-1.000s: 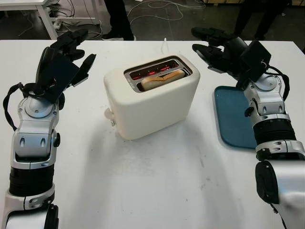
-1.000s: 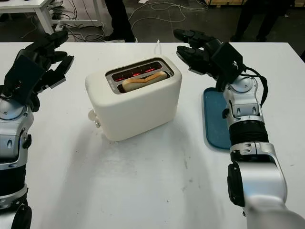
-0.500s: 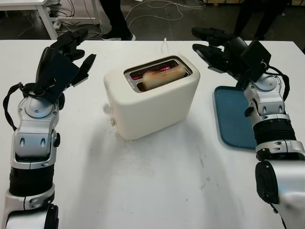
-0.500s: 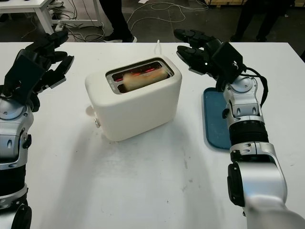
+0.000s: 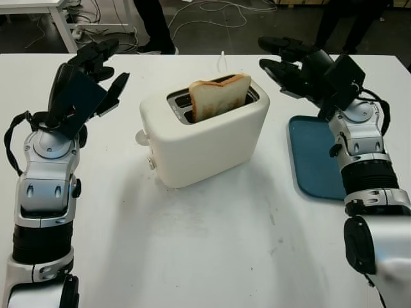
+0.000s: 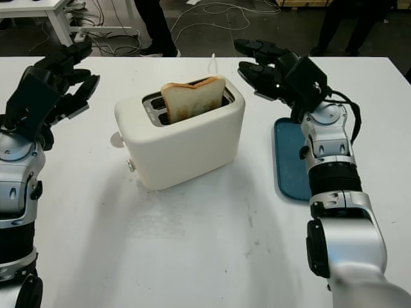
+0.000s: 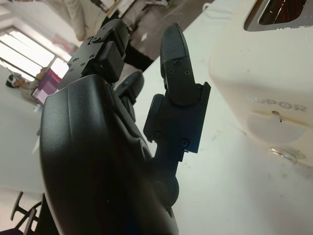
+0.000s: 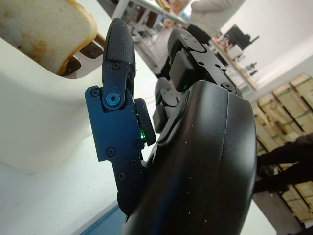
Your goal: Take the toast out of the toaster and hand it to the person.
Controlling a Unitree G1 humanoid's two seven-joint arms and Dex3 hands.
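Observation:
A cream toaster [image 5: 205, 138] stands in the middle of the white table. One slice of toast [image 5: 218, 96] sticks up out of its nearer slot, browned at the edges; the same toast [image 8: 46, 29] appears in the right wrist view. My left hand [image 5: 96, 74] hangs open above the table to the left of the toaster, a hand's width away. My right hand [image 5: 289, 64] is open to the right of the toaster, level with its top and apart from it. The toaster's lever [image 5: 141, 136] juts from the left end.
A blue tray [image 5: 314, 157] lies on the table at the right, under my right forearm. Beyond the table's far edge stand people's legs [image 5: 154, 25], with cables on the floor. The front of the table [image 5: 205, 256] is bare.
The toast has popped up from down in the slot to stand well above the toaster's top, and the red glow in the slots has gone. Both hands have stayed put.

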